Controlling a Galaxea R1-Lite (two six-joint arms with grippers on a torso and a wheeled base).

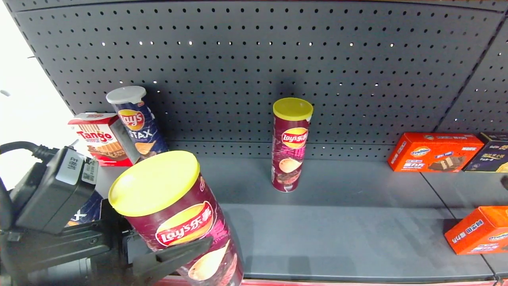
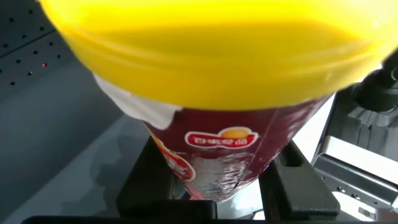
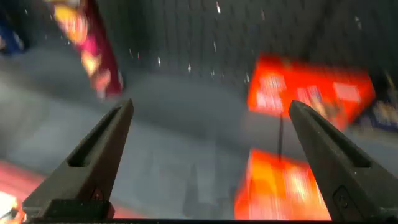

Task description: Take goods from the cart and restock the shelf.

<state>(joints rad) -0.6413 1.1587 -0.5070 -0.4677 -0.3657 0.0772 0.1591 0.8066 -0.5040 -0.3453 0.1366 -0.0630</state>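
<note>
Lower left of the head view, the left gripper [image 2: 217, 190] has its fingers pinching a maroon chip can [image 1: 174, 214] (yellow lid, red-and-yellow oval logo) at the shelf [image 1: 341, 230] front edge. A matching can [image 1: 289, 147] stands mid-frame. The right gripper [image 3: 210, 106] has its fingers spread wide.

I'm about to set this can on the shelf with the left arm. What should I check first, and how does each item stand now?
1. Grip: left gripper jaws closed on the held can, around the middle of its body: ok.
2. Lid seated on the held can: ok.
3. Bare shelf floor between the held can and the standing can: ok.
4. Held can's base above the shelf's front edge: cannot tell, base hidden.
5. Standing can upright and apart from the held can: ok.
6. Right gripper open, empty, over by the orange boxes: ok.
</note>
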